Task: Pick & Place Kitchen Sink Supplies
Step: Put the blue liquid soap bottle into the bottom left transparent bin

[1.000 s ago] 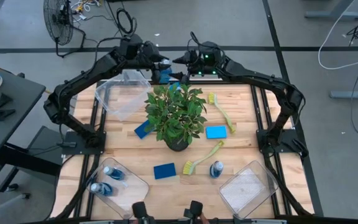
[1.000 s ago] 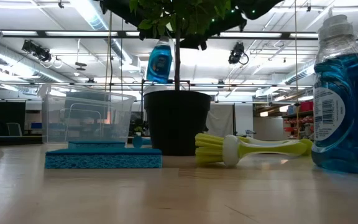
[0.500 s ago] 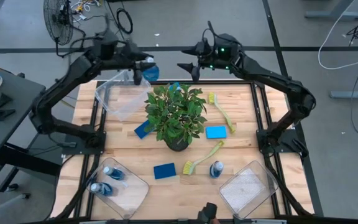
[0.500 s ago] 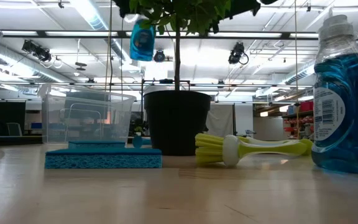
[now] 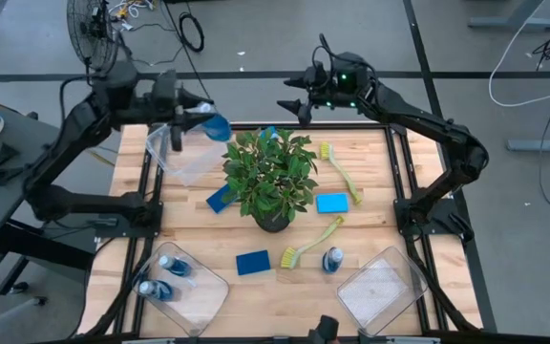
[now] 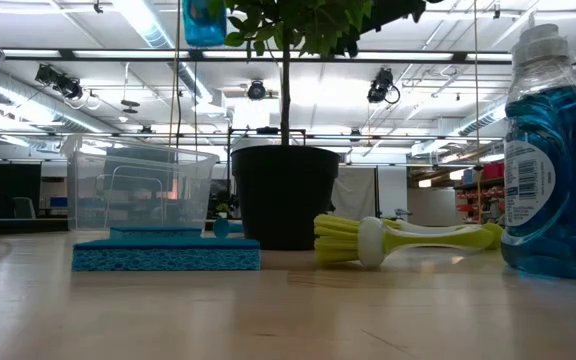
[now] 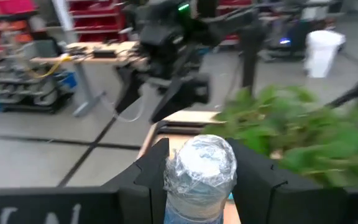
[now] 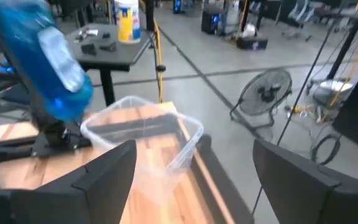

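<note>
High view: left claw (image 5: 201, 121) raised over the far-left clear bin (image 5: 187, 145), clamped on a blue bottle (image 5: 215, 128). Right claw (image 5: 292, 103) spread wide, holding nothing, above the far edge of the surface (image 5: 370, 215), beyond the potted plant (image 5: 270, 177). Two blue bottles (image 5: 163, 275) lying in the near-left bin (image 5: 184, 287); one more bottle (image 5: 332, 259) upright near the front beside a yellow-green brush (image 5: 311, 243). Second brush (image 5: 341, 173) right of the plant, blue sponges (image 5: 331, 203) around it.

Low view: held bottle (image 6: 205, 20) high at the top edge, above the bin (image 6: 140, 190). Sponge (image 6: 166, 251), plant pot (image 6: 284, 195), brush (image 6: 408, 239) and upright bottle (image 6: 555, 160) resting on the surface.

Left wrist view: both fingers (image 7: 154, 171) pressed against the bottle's pale cap (image 7: 201, 165).

Right wrist view: fingers (image 8: 104, 171) wide apart; held bottle (image 8: 50, 56) seen above the bin (image 8: 143, 130).
</note>
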Robot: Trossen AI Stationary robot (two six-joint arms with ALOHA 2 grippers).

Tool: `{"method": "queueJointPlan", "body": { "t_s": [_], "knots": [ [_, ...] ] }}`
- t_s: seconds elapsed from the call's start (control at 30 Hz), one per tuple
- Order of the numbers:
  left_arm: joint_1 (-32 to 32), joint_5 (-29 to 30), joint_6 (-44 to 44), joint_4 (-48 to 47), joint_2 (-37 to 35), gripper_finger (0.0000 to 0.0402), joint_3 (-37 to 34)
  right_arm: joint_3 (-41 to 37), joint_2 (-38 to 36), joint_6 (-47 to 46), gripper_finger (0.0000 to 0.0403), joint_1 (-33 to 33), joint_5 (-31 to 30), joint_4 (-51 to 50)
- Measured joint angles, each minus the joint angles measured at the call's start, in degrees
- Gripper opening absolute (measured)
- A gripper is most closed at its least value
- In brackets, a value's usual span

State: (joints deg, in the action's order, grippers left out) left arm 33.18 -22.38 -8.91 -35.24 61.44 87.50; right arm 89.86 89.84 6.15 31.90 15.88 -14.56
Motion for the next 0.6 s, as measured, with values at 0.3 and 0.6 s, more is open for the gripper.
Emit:
{"method": "queueJointPlan", "body": {
  "t_s": [0.3,0.6],
  "knots": [
    [-6.5,-8.3,3.8,-0.3,-1.7,0.0139,0.0,0.0,0.0,-1.0,0.0322,-0.1,3.2,-4.7],
    [-12.1,-13.5,5.6,-9.0,-2.3,0.0139,0.0,0.0,0.0,-4.3,0.0322,-0.1,3.2,-4.9]
  ]
}}
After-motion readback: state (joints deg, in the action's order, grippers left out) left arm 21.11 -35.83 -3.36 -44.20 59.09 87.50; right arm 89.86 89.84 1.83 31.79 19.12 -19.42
